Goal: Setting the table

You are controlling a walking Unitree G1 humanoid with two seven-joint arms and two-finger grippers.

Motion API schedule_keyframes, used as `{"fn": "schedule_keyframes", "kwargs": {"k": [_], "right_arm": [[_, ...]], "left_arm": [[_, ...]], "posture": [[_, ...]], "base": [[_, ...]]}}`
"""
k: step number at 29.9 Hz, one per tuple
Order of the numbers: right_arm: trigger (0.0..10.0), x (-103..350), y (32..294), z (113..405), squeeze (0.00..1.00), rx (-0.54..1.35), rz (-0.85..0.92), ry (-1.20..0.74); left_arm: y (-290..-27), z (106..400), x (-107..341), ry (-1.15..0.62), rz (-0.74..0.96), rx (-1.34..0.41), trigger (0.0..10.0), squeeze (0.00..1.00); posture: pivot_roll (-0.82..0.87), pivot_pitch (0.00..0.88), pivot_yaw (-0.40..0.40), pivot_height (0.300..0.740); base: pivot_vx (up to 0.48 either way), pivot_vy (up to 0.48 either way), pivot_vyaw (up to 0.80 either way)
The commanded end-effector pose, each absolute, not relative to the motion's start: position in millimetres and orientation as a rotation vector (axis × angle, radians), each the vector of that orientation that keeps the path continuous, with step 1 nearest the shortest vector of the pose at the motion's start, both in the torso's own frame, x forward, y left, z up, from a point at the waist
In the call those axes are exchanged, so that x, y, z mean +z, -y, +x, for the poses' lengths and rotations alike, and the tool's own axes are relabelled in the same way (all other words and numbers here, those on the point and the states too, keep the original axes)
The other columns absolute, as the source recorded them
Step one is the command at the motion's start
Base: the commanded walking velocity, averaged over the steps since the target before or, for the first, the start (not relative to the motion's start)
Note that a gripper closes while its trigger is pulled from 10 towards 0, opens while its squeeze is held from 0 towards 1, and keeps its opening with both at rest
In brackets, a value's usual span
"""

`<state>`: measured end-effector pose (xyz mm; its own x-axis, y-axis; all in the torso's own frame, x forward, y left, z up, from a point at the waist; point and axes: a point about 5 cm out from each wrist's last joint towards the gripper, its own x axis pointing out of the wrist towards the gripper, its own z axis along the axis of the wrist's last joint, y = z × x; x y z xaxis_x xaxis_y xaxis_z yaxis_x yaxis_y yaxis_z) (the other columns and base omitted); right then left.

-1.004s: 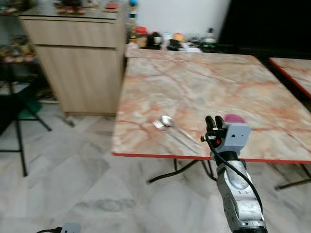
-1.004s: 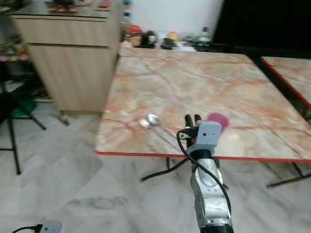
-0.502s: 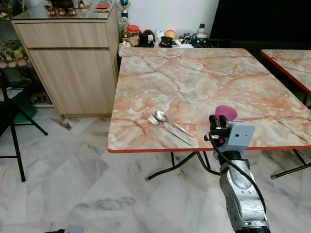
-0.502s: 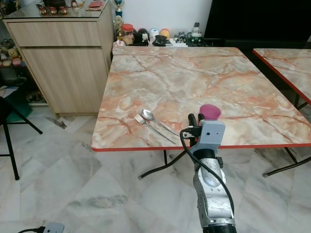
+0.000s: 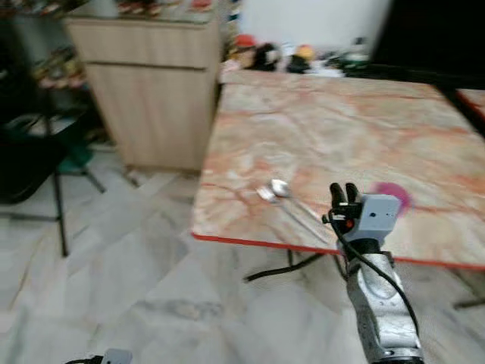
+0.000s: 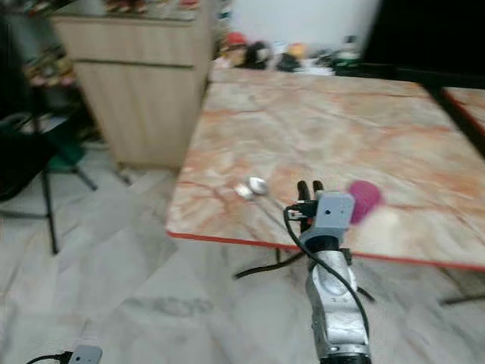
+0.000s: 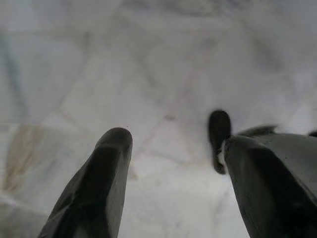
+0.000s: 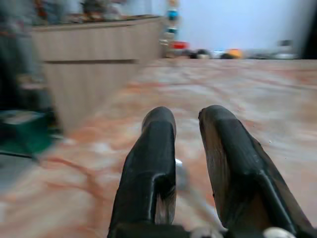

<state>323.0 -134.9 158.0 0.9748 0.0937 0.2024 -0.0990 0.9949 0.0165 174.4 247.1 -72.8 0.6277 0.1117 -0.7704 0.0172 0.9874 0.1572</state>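
Note:
A spoon [image 5: 280, 187] and a fork [image 5: 265, 195] lie side by side near the front edge of the marble table [image 5: 341, 121]. To their right stands a small pink cup [image 5: 394, 196], blurred. My right gripper [image 5: 342, 189] is raised in front of the table's front edge, between the cutlery and the cup, pointing over the tabletop. Its fingers [image 8: 158, 129] are close together and hold nothing. My left gripper [image 7: 171, 136] hangs low over the marble floor, its fingers wide apart and empty.
A wooden cabinet [image 5: 151, 91] stands left of the table. A dark chair frame [image 5: 30, 159] is at the far left. Small jars and figures [image 5: 303, 54] crowd the table's far edge. A second table's corner [image 5: 474, 95] shows at the right.
The whole picture has shifted and blurred, so the camera has moved. The spoon, fork and cup keep their places on the table. My right gripper holds the same raised pose.

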Motion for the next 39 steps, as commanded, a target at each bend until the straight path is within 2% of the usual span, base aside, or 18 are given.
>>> {"fn": "schedule_keyframes", "kwargs": {"k": [1, 8, 17, 27, 28, 35, 37, 38, 39], "right_arm": [[10.0, 157, 148, 322, 0.0, 0.065, 0.022, 0.201], [10.0, 157, 140, 319, 0.0, 0.129, -0.013, 0.209], [10.0, 154, 131, 317, 0.0, 0.189, -0.023, 0.197], [10.0, 141, 136, 318, 0.0, 0.177, -0.013, 0.114], [10.0, 136, 136, 317, 1.0, 0.19, -0.003, 0.079], [10.0, 121, 132, 315, 1.0, 0.235, -0.071, -0.041], [10.0, 118, 129, 313, 1.0, 0.272, -0.016, -0.065], [10.0, 116, 129, 312, 0.68, 0.288, -0.033, -0.083], [10.0, 113, 129, 311, 0.28, 0.294, -0.043, -0.1]], "left_arm": [[-242, 176, -73, -0.888, 0.149, 0.034, 10.0, 0.0], [-242, 177, -73, -0.884, 0.154, 0.037, 10.0, 0.0], [-239, 177, -74, -0.892, 0.15, 0.02, 10.0, 0.0], [-240, 174, -75, -0.901, 0.143, 0.021, 10.0, 0.0], [-241, 174, -75, -0.903, 0.142, 0.021, 10.0, 0.0], [-240, 173, -76, -0.909, 0.14, 0.018, 10.0, 0.0], [-240, 172, -76, -0.911, 0.14, 0.016, 10.0, 0.0], [-240, 172, -76, -0.913, 0.139, 0.015, 10.0, 0.0], [-240, 171, -76, -0.914, 0.137, 0.014, 10.0, 0.0]], "posture": [[-0.01, 0.117, 0.0, 0.74], [-0.01, 0.117, -0.001, 0.74], [-0.01, 0.118, -0.001, 0.74], [-0.01, 0.121, -0.001, 0.74], [-0.01, 0.121, -0.001, 0.74], [-0.01, 0.123, 0.0, 0.74], [-0.01, 0.125, 0.001, 0.74], [-0.01, 0.125, 0.001, 0.74], [-0.01, 0.125, 0.0, 0.74]], "base": [[0.322, 0.0, 0.0], [0.317, 0.0, 0.0], [0.0, 0.0, 0.79], [0.0, 0.0, 0.0], [0.0, 0.0, 0.0], [0.0, 0.0, 0.0], [0.0, 0.0, 0.0], [0.0, 0.0, 0.0], [0.0, 0.0, 0.0]]}}
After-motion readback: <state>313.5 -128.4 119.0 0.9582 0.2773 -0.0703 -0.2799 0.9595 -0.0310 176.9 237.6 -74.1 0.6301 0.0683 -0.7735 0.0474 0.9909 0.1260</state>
